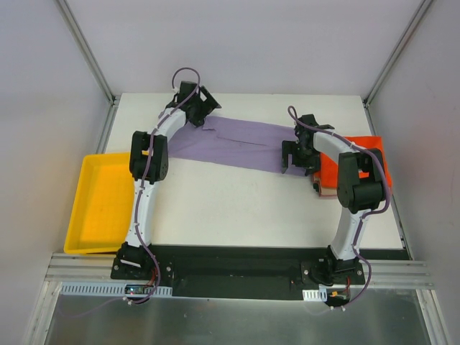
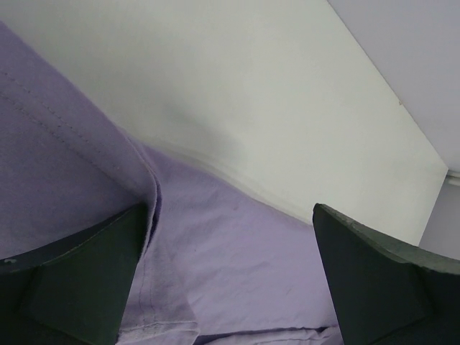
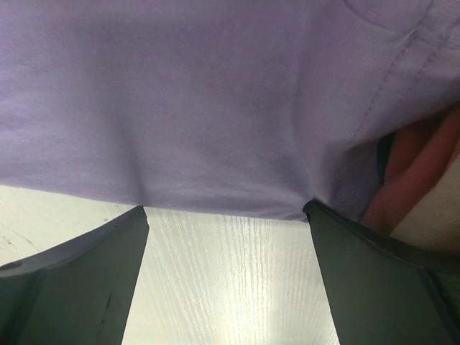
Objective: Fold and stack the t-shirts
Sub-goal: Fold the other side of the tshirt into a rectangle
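From where I stand, the purple t-shirt lies stretched out in a long band across the far half of the table, with one arm at each end. This looks like a stage partway through the folding (the shirt's sides are already doubled over, as far as I can see).

The left gripper sits over the shirt's far-left end. In its wrist view the fingers are spread wide with nothing between them. Purple cloth and a stitched seam lie below and beside the left finger, and bare table shows beyond.

The right gripper is at the shirt's right end, likewise spread and pinching nothing. Its wrist view has the shirt's edge running straight across just past the fingertips, with bare table between the fingers.

An orange-red garment lies just beyond that end, and in the right wrist view a strip of it peeks out at the purple edge. I can't tell whether the two cloths overlap or only touch.

Next, I'd judge, each claw has to drop onto its end and close on the purple only. The right one must keep clear of the red cloth. Then both carry the fabric over together, so the fold comes out square.

The yellow tray sits off to the left, well apart.
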Robot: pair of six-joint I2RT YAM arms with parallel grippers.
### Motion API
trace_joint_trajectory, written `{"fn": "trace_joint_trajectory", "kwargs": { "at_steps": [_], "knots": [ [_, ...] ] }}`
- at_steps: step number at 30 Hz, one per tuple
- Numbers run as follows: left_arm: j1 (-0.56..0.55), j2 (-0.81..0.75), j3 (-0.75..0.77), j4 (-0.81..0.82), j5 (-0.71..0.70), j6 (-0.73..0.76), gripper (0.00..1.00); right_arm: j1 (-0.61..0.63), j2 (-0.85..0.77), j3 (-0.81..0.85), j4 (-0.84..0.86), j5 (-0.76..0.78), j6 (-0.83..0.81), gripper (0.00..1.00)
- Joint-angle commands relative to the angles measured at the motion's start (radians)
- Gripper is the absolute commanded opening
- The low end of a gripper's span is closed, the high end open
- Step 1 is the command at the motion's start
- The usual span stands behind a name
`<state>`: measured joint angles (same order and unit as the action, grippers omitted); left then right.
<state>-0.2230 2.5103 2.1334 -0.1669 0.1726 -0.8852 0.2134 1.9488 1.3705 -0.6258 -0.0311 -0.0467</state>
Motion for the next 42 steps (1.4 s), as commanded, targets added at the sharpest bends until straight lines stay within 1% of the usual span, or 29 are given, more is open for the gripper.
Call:
{"fn": "trace_joint_trajectory", "kwargs": {
  "at_steps": [1,3,4,7,8,10,11,13,15,19,22,25,28,30,32,35,39,42],
  "knots": [
    [-0.006,-0.022,0.064,-0.019,0.037,-0.081,0.99,-0.012,-0.013,0.001,-0.032,0.017,-0.018,0.96],
    [-0.006,-0.004,0.091,0.032,0.103,-0.090,0.99,-0.014,-0.011,0.001,-0.034,0.016,-0.018,0.96],
    [-0.006,-0.002,0.098,0.046,0.111,-0.090,0.99,-0.014,-0.013,0.001,-0.032,0.016,-0.019,0.96],
    [-0.006,-0.025,0.088,0.070,0.082,-0.087,0.99,-0.012,-0.014,-0.004,-0.029,0.022,-0.019,0.96],
    [-0.004,-0.033,0.073,0.093,0.079,-0.103,0.99,-0.016,-0.013,-0.004,-0.028,0.025,-0.016,0.96],
    [-0.001,-0.039,0.025,0.162,0.111,-0.187,0.99,-0.014,-0.011,-0.002,-0.028,0.019,-0.015,0.96],
    [-0.001,-0.028,0.019,0.215,0.122,-0.202,0.99,-0.014,-0.010,-0.004,-0.028,0.013,-0.015,0.96],
    [-0.004,-0.001,0.049,0.214,0.123,-0.215,0.99,-0.016,-0.014,-0.005,-0.028,0.011,-0.013,0.96],
    [-0.007,0.008,0.063,0.178,0.091,-0.212,0.99,-0.016,-0.024,-0.007,-0.026,0.016,-0.012,0.96],
    [-0.010,-0.028,0.053,0.055,-0.014,-0.152,0.99,-0.019,-0.030,-0.011,-0.023,0.016,-0.016,0.96],
    [-0.015,-0.076,0.042,-0.012,-0.109,-0.077,0.99,-0.019,-0.034,-0.016,-0.023,0.017,-0.018,0.96],
    [-0.015,-0.094,0.063,-0.072,-0.136,0.000,0.99,-0.019,-0.036,-0.024,-0.023,0.016,-0.016,0.96],
    [-0.013,-0.105,0.071,-0.097,-0.087,0.090,0.99,-0.017,-0.039,-0.028,-0.020,0.008,-0.010,0.96],
    [-0.010,-0.132,0.037,-0.118,-0.064,0.110,0.99,-0.017,-0.044,-0.031,-0.017,0.010,-0.010,0.96],
    [-0.010,-0.157,-0.001,-0.118,-0.029,0.114,0.99,-0.017,-0.047,-0.033,-0.015,0.008,-0.010,0.96],
    [-0.010,-0.165,-0.015,-0.117,0.065,0.100,0.99,-0.019,-0.051,-0.040,-0.012,0.007,-0.010,0.96],
    [-0.022,-0.147,-0.001,-0.105,0.126,0.075,0.99,-0.019,-0.045,-0.039,-0.012,0.007,-0.009,0.96],
    [-0.032,-0.113,0.049,-0.103,0.157,0.066,0.99,-0.017,-0.048,-0.037,-0.014,0.014,-0.010,0.96]
  ]
}}
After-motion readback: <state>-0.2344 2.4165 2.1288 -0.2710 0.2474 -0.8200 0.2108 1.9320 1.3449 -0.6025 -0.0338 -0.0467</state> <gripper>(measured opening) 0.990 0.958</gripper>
